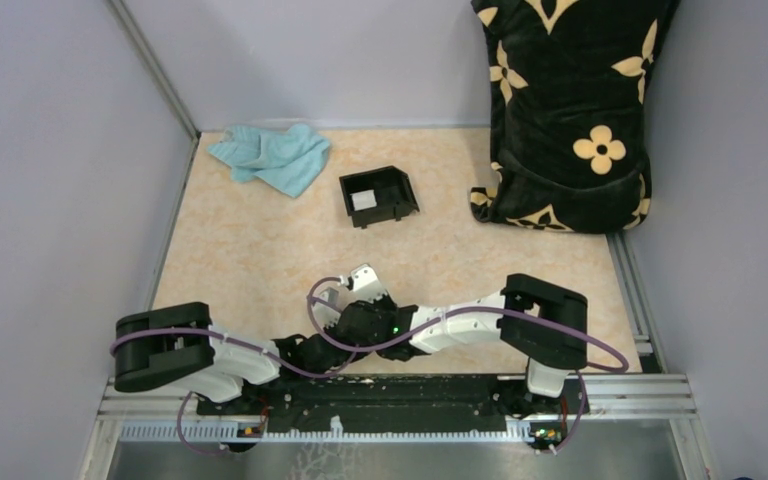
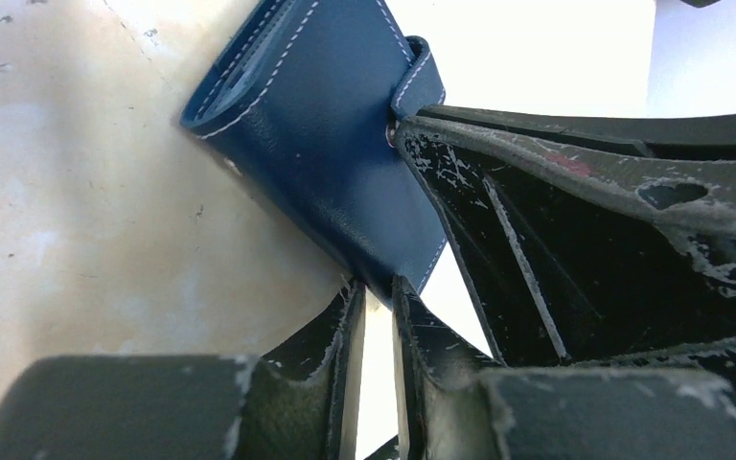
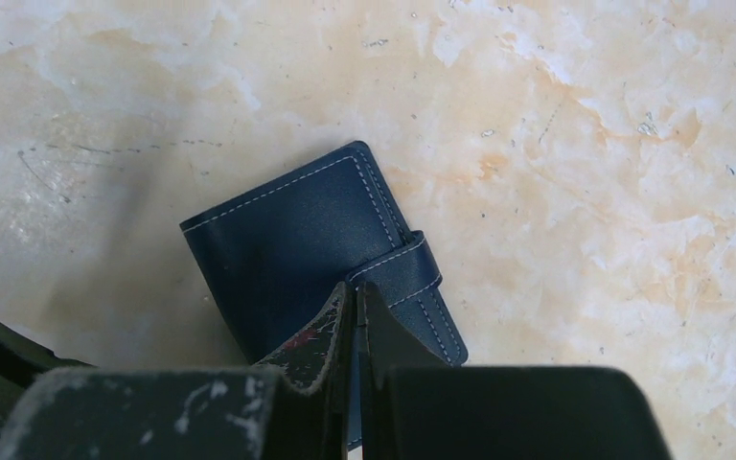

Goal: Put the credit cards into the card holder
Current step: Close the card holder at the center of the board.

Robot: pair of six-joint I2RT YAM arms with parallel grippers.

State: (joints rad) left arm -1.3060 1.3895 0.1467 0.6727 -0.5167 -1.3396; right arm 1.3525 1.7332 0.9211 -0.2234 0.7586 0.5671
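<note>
The card holder (image 3: 292, 244), a navy-blue wallet, lies closed on the table with its tab wrapped over the edge. My right gripper (image 3: 356, 287) is shut at the free end of the tab (image 3: 404, 268). My left gripper (image 2: 376, 287) is slightly open at the corner of the card holder (image 2: 316, 125), and the right gripper's finger (image 2: 575, 211) fills the right of that view. In the top view both grippers, left (image 1: 322, 345) and right (image 1: 360, 312), meet near the front and hide the wallet. A pale card (image 1: 364, 200) lies in the black box. The orange-yellow card is out of view.
The black square open-topped box (image 1: 395, 190) stands at mid-table. A light-blue cloth (image 1: 272, 157) lies at the back left. A black bag with cream flowers (image 1: 570, 110) stands at the back right. Grey walls close in both sides.
</note>
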